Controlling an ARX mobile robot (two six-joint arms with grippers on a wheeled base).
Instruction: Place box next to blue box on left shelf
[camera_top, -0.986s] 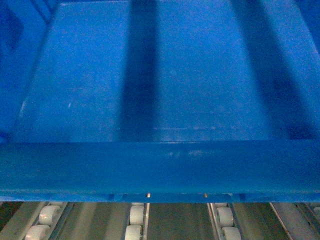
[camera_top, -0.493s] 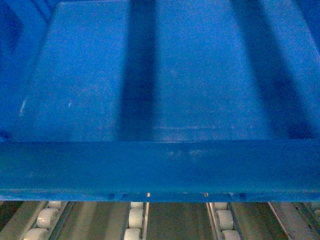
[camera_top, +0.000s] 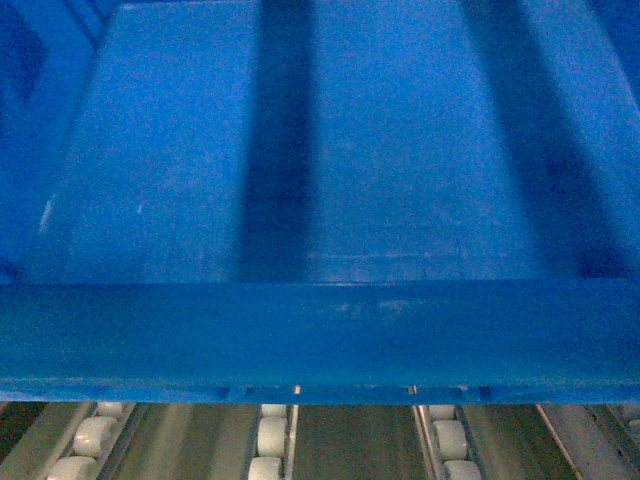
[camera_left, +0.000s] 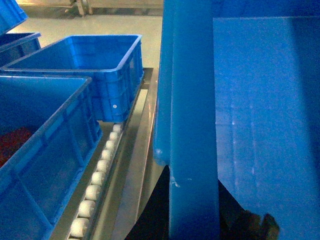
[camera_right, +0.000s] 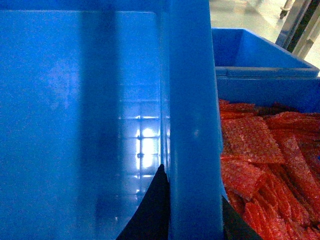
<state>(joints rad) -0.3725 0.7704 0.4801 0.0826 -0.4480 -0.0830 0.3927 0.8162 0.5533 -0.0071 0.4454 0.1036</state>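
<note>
- The box (camera_top: 330, 170) hung above the roller shelf (camera_top: 270, 440), its near rim filling the head view, carried level so it could settle onto the rollers.
- The left gripper (camera_left: 192, 220) was clamped astride the left rim, and the right gripper (camera_right: 192, 215) likewise pinched the right rim.
- Neighbouring blue crates (camera_left: 95, 65) sat on the left; a crate of red packets (camera_right: 265, 165) lay right.

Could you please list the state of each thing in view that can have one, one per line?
box: empty, held by both side rims above the roller tracks.
left pincer: shut on the box's left rim.
right pincer: shut on the box's right rim.
near left crate: red material inside.
far left crate: contents hidden.
right crate: filled with red bubble wrap.
</note>
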